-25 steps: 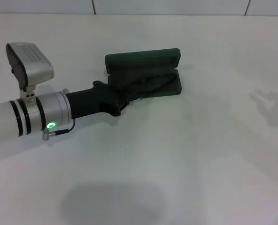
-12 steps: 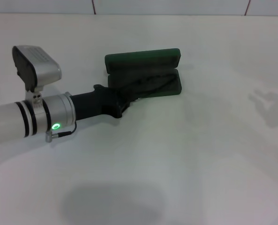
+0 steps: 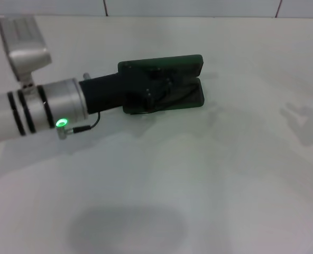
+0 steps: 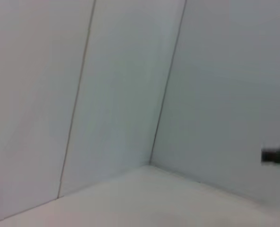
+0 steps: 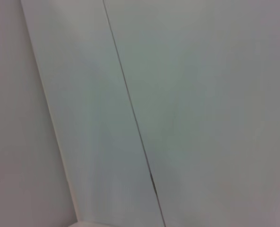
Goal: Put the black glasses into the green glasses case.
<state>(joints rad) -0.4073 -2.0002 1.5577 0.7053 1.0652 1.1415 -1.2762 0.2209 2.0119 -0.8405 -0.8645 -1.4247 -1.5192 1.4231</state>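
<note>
The green glasses case (image 3: 185, 64) lies open on the white table in the head view, its lid standing up at the far side. Thin black lines of the black glasses (image 3: 181, 95) show inside its tray, partly hidden by my left arm. My left gripper (image 3: 159, 84) reaches in from the left and sits over the left half of the case, in front of the lid. Its black body blends with the dark case. My right gripper is out of view. The wrist views show mostly white wall panels.
The white table (image 3: 209, 174) spreads wide around the case. A tiled wall runs along the far edge (image 3: 199, 16). A small dark object (image 4: 277, 156) shows at the border of the left wrist view.
My left arm has swung away from the near side of the case toward the far side, and the gripper now covers the case's left half. The case has stayed put.
</note>
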